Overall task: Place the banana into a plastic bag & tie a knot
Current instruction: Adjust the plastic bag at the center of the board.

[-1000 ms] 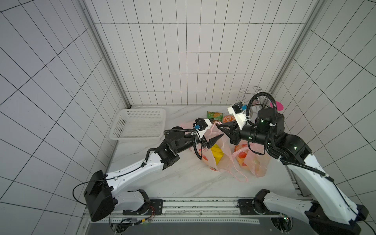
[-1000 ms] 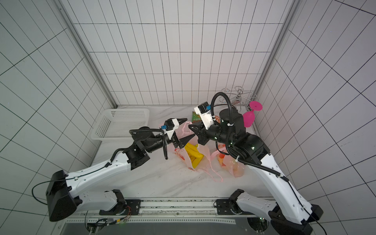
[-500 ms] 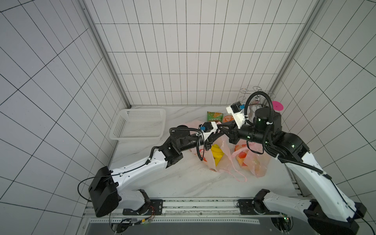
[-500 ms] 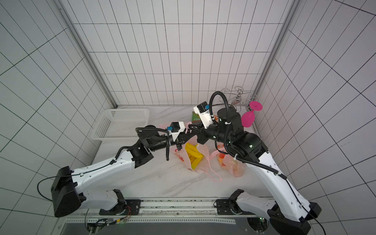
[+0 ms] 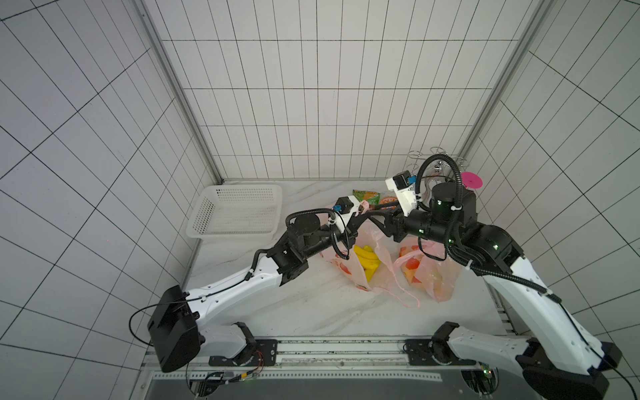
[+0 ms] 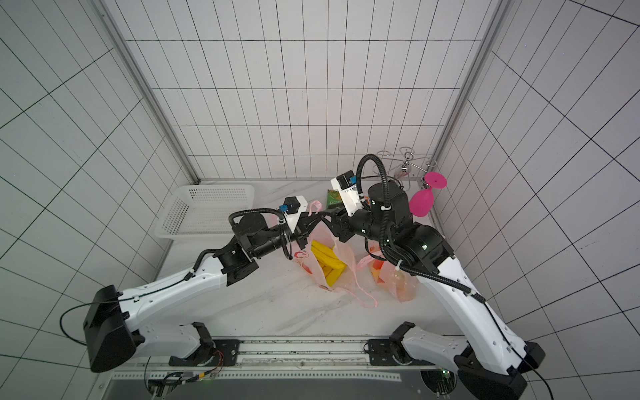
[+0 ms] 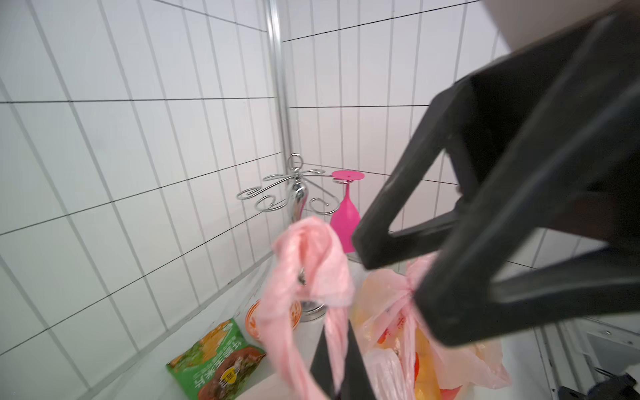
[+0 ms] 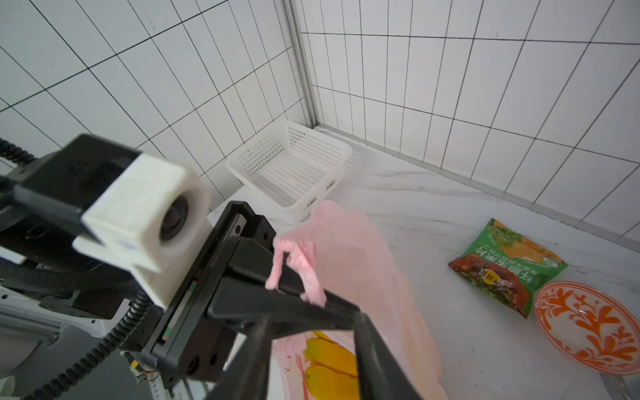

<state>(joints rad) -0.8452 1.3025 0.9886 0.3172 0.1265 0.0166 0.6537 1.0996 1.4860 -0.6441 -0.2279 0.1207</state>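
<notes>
Banana lies in the pink bag on the bench, unknotted.
Both top views: its long axis runs back-to-front, slanting rightward; stem end unclear. Left wrist view: left tool is clamped on a handle, likely holding it taut for tying. Right wrist view: right tool gapes, gripping nothing, straddling the left tool's tip.

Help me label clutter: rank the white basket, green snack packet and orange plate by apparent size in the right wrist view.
Largest: white basket.
Then green snack packet and orange plate: about alike, plate cropped, so unranked.
</notes>
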